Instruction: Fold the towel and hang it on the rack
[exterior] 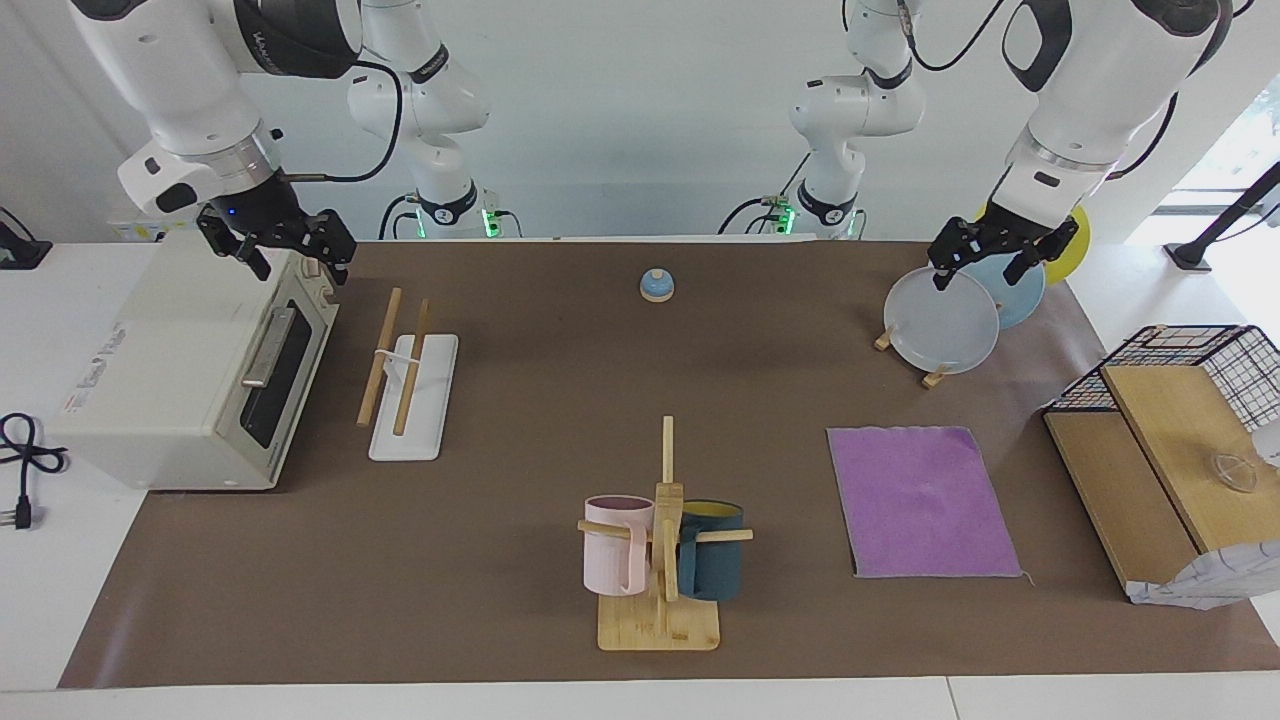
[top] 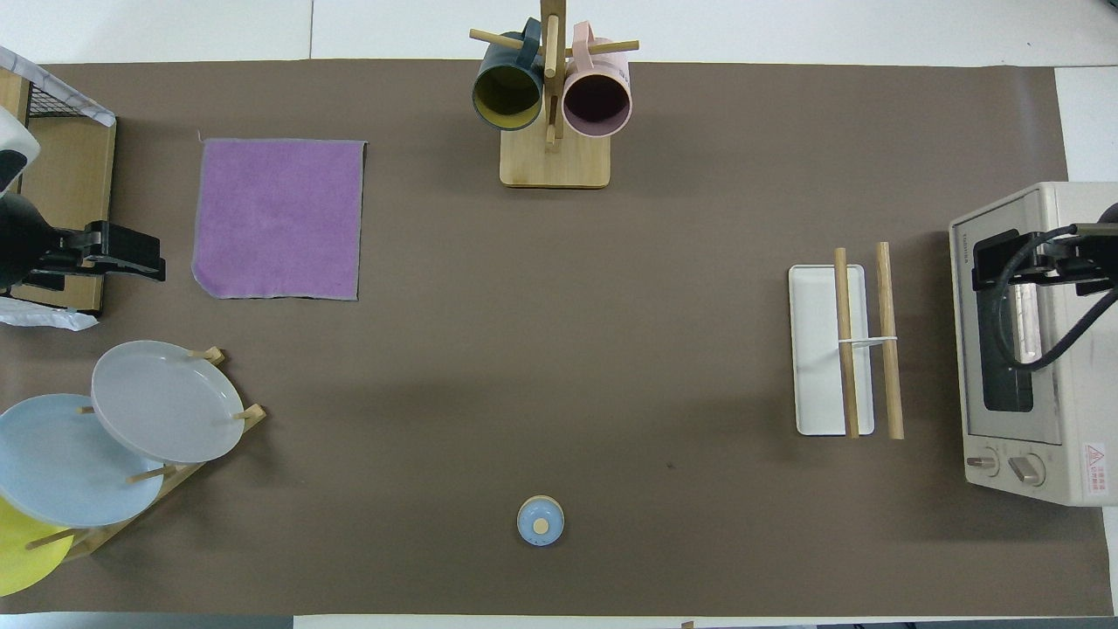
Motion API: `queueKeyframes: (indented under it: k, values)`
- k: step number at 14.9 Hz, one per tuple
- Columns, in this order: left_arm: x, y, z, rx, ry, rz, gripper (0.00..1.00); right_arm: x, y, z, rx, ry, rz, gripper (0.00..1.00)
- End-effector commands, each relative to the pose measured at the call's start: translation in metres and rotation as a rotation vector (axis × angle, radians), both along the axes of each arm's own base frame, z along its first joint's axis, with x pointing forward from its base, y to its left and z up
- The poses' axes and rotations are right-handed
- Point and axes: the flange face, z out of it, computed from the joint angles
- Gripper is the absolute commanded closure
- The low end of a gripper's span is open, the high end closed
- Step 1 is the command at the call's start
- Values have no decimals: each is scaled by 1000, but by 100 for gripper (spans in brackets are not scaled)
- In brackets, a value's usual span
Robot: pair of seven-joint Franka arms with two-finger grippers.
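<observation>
Yellow plate (top: 22, 555) cut off

Towel (exterior: 920, 501) flat on mat (exterior: 540, 390) — rack (exterior: 408, 376) well apart.

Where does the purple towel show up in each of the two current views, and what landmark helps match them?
Facing view: the towel lies flat in the lower right part of the picture, toward the left arm's end of the table.
Overhead view: the towel lies in the upper left part.
Shared landmark: the mug stand, beside the towel in both views.
</observation>
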Motion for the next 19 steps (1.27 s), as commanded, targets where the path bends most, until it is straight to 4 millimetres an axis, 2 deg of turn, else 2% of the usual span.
queueKeyframes:
  k: [1, 3, 5, 7, 9, 11, 14, 17, 18, 19]
  values:
    - [-9, -1, 4, 12, 10, -5, 0, -3, -2, 2, 15, -4, 10, 0]
    - [-13, -4, -1, 12, 13, -7, 0, -3, -2, 2, 15, -4, 10, 0]
    - [-12, 3, -10, 2, 20, 6, 0, -3, -2, 2, 15, -4, 10, 0]
    - [0, 4, -30, -2, 31, 8, 0, -3, -2, 2, 15, -4, 10, 0]
    - [14, 19, -63, -27, 35, 45, 0, -3, -3, 2, 15, -4, 10, 0]
    - [35, 29, -107, -34, 47, 64, 0, -3, -3, 2, 15, -4, 8, 0]
    - [64, 59, -176, -42, 40, 109, 0, -3, -3, 2, 15, -4, 11, 0]
    - [66, 83, -226, -45, -5, 149, 0, -4, 3, -1, 18, 7, 33, 0]
    - [61, 99, -240, -45, -1, 163, 0, -5, 8, -4, 37, 12, 51, 0]
    - [59, 103, -251, -45, -3, 160, 0, -7, 22, -6, 75, 7, 75, 0]
